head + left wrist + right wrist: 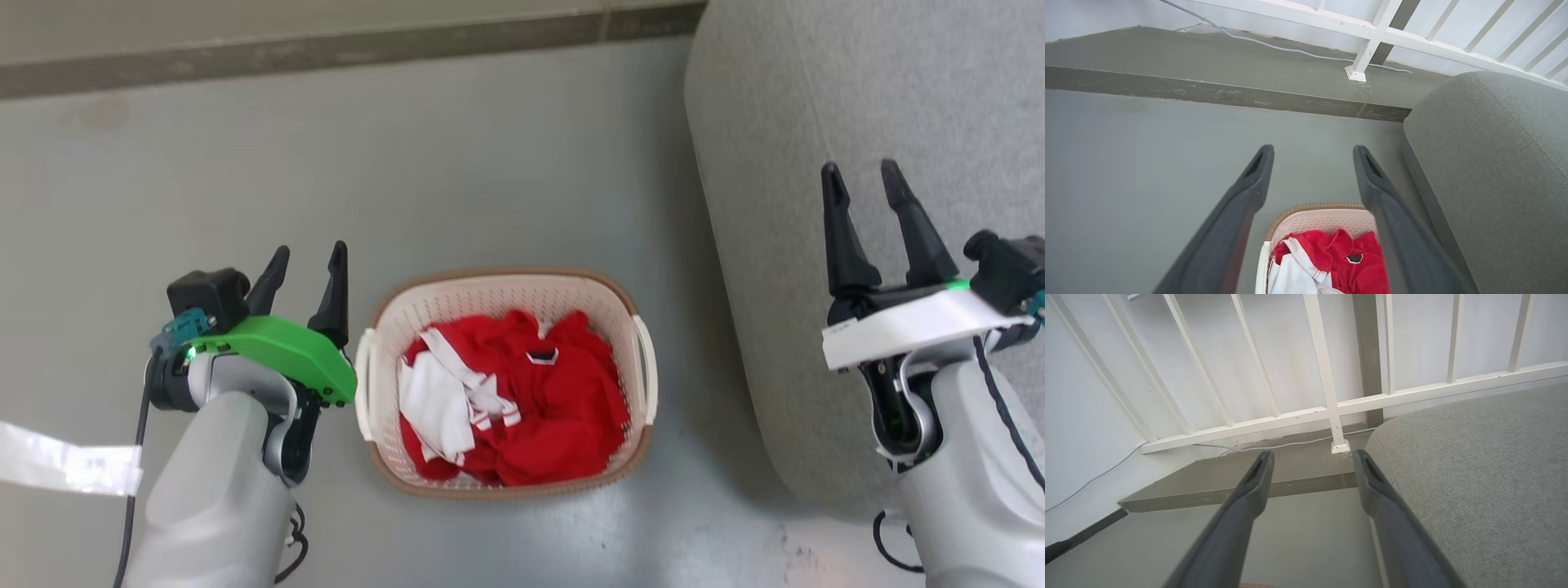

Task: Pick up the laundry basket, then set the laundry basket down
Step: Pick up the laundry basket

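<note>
Laundry basket (490, 298) lies between left fingers (333, 286) and right fingers (841, 237), nearer left.

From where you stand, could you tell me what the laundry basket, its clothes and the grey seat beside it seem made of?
The laundry basket looks like moulded cream plastic, matte, with perforated walls; its brown rim has a woven look, probably moulded. The clothes: soft red-and-white fabric, crumpled in folds. The grey seat: apparently textile upholstery, with fine speckled weave.
</note>
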Tool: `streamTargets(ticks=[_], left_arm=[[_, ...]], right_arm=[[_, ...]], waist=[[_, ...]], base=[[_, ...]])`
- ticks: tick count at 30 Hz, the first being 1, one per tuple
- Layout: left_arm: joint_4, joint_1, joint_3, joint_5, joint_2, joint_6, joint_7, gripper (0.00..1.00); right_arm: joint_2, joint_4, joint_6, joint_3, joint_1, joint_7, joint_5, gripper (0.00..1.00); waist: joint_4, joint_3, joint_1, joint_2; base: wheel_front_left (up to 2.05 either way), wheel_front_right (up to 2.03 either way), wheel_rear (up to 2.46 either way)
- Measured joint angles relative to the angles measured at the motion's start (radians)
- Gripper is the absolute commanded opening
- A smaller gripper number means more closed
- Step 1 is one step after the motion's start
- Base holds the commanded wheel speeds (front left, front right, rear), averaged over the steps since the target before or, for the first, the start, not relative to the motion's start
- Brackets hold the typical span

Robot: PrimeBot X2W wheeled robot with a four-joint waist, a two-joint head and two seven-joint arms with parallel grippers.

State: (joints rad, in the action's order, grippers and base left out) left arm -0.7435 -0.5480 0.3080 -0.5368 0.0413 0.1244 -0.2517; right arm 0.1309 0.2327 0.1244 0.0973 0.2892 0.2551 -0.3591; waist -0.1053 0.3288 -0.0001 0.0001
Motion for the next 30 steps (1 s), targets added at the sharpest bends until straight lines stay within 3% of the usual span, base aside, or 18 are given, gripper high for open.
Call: streamTargets(ticks=[14, 30], left_arm=[[0.195, 0.134, -0.054, 0.077, 0.003, 0.000, 0.000, 1.00], [0.363, 0.251, -0.102, 0.140, 0.003, -0.002, 0.000, 1.00]], right_arm=[[0.000, -0.010, 0.000, -0.009, -0.077, 0.000, 0.026, 1.00], [-0.003, -0.031, 0.000, -0.017, -0.097, 0.000, 0.052, 1.00]], waist=[[0.058, -0.145, 0.0000, 0.0000], [0.069, -0.188, 0.0000, 0.0000]], base=[[0.00, 0.00, 0.00], [0.00, 0.00, 0.00]])
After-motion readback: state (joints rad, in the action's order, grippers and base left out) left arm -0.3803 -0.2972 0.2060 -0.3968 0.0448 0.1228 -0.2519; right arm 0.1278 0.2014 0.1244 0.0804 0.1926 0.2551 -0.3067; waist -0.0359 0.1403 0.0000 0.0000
